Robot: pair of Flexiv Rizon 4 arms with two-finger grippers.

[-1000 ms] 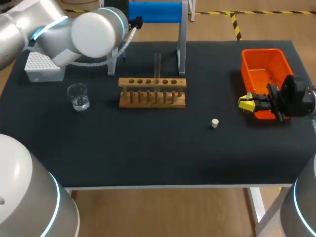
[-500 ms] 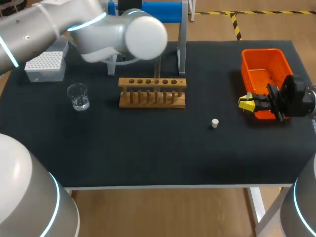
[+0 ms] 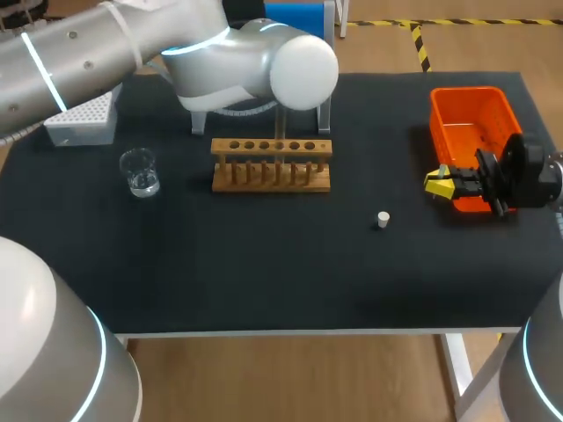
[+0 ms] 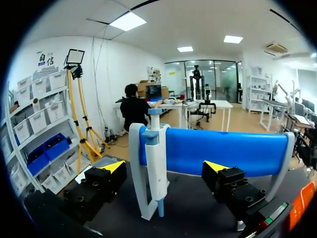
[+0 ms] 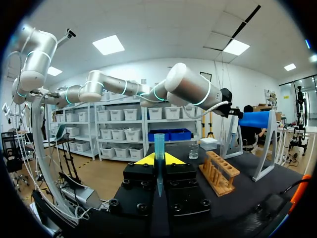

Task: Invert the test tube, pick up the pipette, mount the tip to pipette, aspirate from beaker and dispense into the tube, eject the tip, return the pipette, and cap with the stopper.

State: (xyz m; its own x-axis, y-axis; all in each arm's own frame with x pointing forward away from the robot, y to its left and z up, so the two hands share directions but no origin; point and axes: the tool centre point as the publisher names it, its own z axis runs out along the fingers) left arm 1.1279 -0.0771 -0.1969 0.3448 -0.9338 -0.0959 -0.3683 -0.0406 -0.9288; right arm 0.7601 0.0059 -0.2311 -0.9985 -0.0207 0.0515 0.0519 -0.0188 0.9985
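- At the far left of the table stands the tip box (image 3: 81, 119). The glass beaker (image 3: 139, 171) sits nearer the front, holding a little clear liquid.
- The left arm (image 3: 176, 53) lies across the back of the table, towards the blue pipette stand (image 4: 223, 151).
- The left gripper (image 4: 164, 167) is open and empty, its yellow-tipped fingers spread wide.
- The pipette (image 4: 155, 158) hangs upright on the stand. It is ahead of the left gripper, in line with the gap between the fingers, nearer one finger and touching neither.
- The step in hand appears to be picking up the pipette. To do it well, centre the body in the gap, advance level and close on the body. Then lift straight up off the stand before drawing away.
- In the middle stands the wooden rack (image 3: 271, 164). The white stopper (image 3: 383, 219) lies apart, to its right.
- At the right, beside the orange bin (image 3: 471, 98), the right gripper (image 5: 158, 159) is closed on a blue pipette tip (image 5: 158, 144), held upright.
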